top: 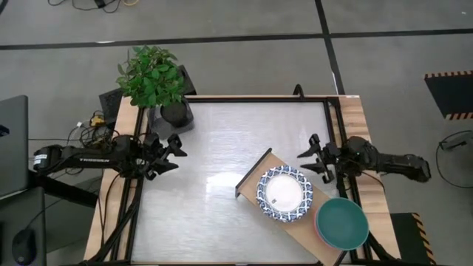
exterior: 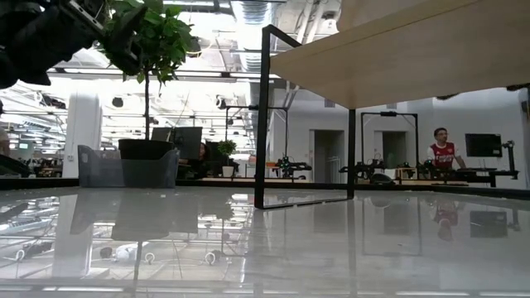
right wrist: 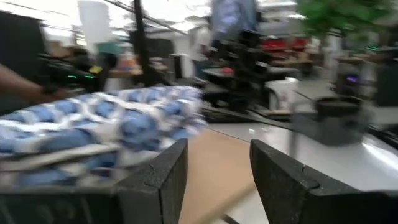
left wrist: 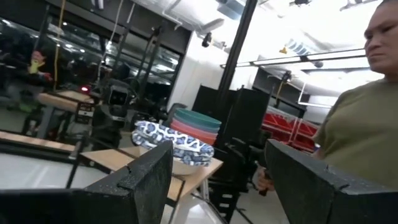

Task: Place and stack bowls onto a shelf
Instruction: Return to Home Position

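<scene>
The shelf (top: 255,176), a light-wood board on dark legs, stands slantwise on the table's right half. A stack of white bowls with blue patterned rims (top: 284,193) rests on its middle. A stack of plain bowls with a dark green one on top (top: 341,223) sits at its near right end. My left gripper (top: 174,151) hovers open at the table's left side, well away from the shelf. My right gripper (top: 312,159) hovers open just off the shelf's far right side. It looks level past the patterned bowls (right wrist: 93,130) with nothing between its fingers.
A potted plant (top: 159,85) stands at the table's far left corner. The wooden table frame (top: 355,111) runs along the edges. Bare white tabletop (top: 199,214) lies between the left arm and the shelf. A person (left wrist: 367,118) stands beyond the table's near side.
</scene>
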`<state>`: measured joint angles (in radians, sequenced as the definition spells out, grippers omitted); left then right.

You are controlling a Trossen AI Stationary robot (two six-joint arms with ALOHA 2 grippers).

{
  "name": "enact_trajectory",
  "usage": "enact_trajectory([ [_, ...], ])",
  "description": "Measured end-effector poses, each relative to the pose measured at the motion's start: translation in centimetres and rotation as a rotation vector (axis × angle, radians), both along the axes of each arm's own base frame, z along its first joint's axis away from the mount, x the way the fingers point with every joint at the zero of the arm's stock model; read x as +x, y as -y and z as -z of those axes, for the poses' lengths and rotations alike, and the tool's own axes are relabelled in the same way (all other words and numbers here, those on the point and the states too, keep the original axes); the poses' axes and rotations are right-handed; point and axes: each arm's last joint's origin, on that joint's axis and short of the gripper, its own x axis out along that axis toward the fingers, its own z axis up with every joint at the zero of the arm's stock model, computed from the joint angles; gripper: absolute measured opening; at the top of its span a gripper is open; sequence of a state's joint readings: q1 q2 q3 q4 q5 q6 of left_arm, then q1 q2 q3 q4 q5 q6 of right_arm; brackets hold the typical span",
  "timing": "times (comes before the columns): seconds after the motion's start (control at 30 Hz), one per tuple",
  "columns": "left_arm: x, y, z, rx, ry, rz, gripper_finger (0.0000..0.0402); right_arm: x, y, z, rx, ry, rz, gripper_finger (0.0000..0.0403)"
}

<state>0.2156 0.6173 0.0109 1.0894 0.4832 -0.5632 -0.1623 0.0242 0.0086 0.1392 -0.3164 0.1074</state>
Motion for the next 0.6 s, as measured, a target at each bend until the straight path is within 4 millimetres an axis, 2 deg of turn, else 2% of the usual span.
enact_trajectory([
  [0.27, -0.1, -0.3, 0.6, 0.046, -0.062, -0.062, 0.0242, -0.2, 1.0, 0.6, -0.007, -0.06, -0.024, 0.0218],
  [0.4, 0.0, -0.4, 1.1, 0.072, -0.109, -0.095, 0.0242, -0.3, 1.3, 0.6, -0.055, -0.055, 0.01, 0.0222],
  [0.6, 0.3, -0.6, 2.1, 0.076, -0.207, -0.156, 0.0242, -0.4, 1.7, 0.7, -0.016, -0.067, 0.049, 0.0224],
])
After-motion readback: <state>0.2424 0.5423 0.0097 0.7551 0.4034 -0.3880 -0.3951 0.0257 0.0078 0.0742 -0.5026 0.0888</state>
